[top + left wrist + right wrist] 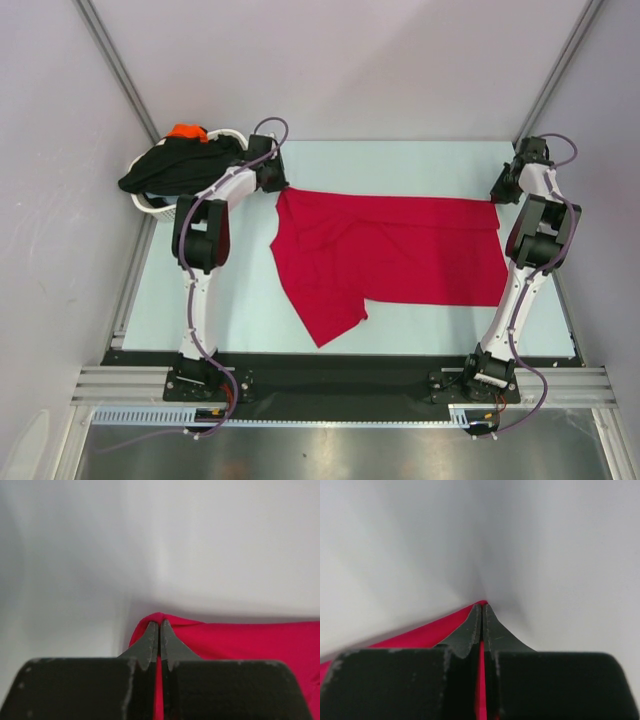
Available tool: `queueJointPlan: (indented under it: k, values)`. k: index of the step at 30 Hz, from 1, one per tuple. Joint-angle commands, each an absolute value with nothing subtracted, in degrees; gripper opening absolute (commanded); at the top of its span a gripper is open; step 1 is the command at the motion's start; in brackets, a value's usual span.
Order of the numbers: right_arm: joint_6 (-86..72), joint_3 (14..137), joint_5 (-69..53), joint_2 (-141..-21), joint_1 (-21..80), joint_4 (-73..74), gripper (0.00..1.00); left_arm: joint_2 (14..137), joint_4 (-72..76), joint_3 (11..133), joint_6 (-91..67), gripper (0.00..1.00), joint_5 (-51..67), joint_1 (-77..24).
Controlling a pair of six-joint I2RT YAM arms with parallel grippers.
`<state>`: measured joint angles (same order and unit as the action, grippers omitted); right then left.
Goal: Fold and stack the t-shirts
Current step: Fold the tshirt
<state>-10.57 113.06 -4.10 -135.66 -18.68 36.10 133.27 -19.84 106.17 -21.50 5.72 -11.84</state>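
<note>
Left fingers (pixel 149 642) and right fingers (pixel 473 629) pinch 1 red t-shirt (pixel 400 250); 1 black t-shirt (pixel 175 165), 1 orange t-shirt (pixel 187 131) in 1 basket (pixel 152 207).

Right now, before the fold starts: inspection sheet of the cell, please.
Surface: pale table, flat, no spills seen.
Job's things: red t-shirt spread mid-table, one sleeve pointing at the near edge; black t-shirt draped over the basket; orange t-shirt showing at the black one's far side.
Clutter: white basket at the far left corner; nothing else seen.
Grippers: left gripper, jaws shut on the red t-shirt's far left corner; right gripper, jaws shut on its far right corner.
Cables: purple cables loop along both arms, off the red cloth.
Surroundings: pale walls on three sides; metal rail at the near edge.
</note>
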Motion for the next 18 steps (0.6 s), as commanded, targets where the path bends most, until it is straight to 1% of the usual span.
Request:
queueJointPlan:
  k: [1, 3, 4, 5, 7, 8, 9, 10, 12, 13, 14, 16, 18]
  values:
    - [-11.1, 116.5, -1.5, -137.9, -18.4, 32.9, 0.00, 134.1, -19.6, 110.7, -22.0, 0.00, 3.4, -11.1]
    - [-10.9, 117.2, -1.5, -138.3, -18.1, 33.4, 0.00, 134.5, -20.2, 112.0, -22.1, 0.01, 3.5, -11.1]
    - [-10.9, 118.0, -1.1, -138.4, -17.8, 34.8, 0.00, 134.4, -21.1, 112.3, -22.1, 0.09, 3.8, -11.1]
    - [-11.1, 118.5, -0.5, -138.5, -17.8, 35.8, 0.13, 133.9, -21.5, 112.3, -22.4, 0.15, 3.9, -11.2]
    - [-11.5, 119.4, 1.9, -138.3, -17.5, 39.0, 0.30, 132.9, -23.0, 111.8, -22.4, 0.29, 3.6, -11.3]
    - [-11.9, 120.5, 2.8, -138.2, -17.6, 40.3, 0.42, 132.3, -23.5, 110.8, -22.5, 0.31, 3.3, -11.7]
    - [-12.5, 121.3, 3.4, -138.2, -17.6, 41.9, 0.46, 130.4, -23.8, 109.9, -22.7, 0.34, 3.3, -11.9]
    - [-12.6, 122.8, 5.0, -138.2, -17.6, 45.5, 0.54, 129.3, -24.0, 107.3, -23.0, 0.39, 2.6, -12.4]
    - [-12.7, 123.1, 6.8, -137.6, -17.6, 48.4, 0.61, 125.4, -23.6, 104.7, -23.0, 0.50, 1.2, -13.0]
    - [-12.5, 123.1, 8.8, -136.5, -17.6, 50.7, 0.64, 124.4, -23.7, 103.7, -23.0, 0.60, 0.6, -13.2]
    - [-12.6, 123.1, 10.4, -135.6, -17.7, 51.8, 0.67, 123.7, -24.3, 103.4, -22.8, 0.64, 0.2, -13.4]
    - [-13.4, 123.2, 12.9, -132.7, -17.8, 55.2, 0.75, 121.2, -26.2, 103.1, -22.6, 0.68, -1.9, -13.7]
    - [-15.5, 124.1, 13.8, -130.9, -18.5, 57.8, 0.77, 118.9, -26.5, 101.9, -22.5, 0.67, -4.4, -14.1]
